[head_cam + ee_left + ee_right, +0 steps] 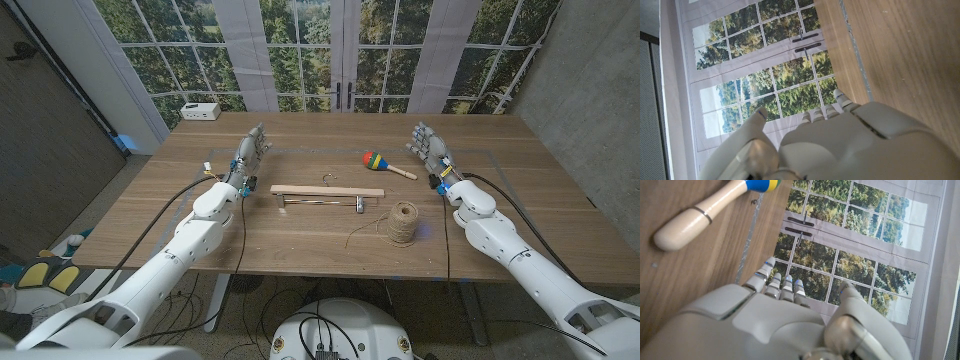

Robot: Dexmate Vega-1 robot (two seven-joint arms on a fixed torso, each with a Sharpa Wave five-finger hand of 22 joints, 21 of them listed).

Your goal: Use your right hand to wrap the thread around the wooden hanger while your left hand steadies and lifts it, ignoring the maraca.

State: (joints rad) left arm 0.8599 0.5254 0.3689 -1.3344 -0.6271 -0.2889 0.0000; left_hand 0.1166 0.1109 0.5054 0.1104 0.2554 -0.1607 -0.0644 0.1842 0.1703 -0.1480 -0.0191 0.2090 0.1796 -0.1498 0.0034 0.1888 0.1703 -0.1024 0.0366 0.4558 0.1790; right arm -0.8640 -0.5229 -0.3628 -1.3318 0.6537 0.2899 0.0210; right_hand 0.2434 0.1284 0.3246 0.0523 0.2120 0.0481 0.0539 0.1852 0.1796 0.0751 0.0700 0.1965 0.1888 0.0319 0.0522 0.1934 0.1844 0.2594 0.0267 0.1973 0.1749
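This looks like a test room or lab. A big wooden table (300,235) stands by a printed backdrop of tall windows (300,45) with trees outside. Cables (160,225) hang off the table's near edge.

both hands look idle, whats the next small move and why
Probably reach the right hand in toward the ball of brown twine, whose loose end trails on the table. Both hands hold nothing, and the left hand stands beside the untouched flat wooden hanger.

Wooden hanger (326,191), matt wooden table (300,235)
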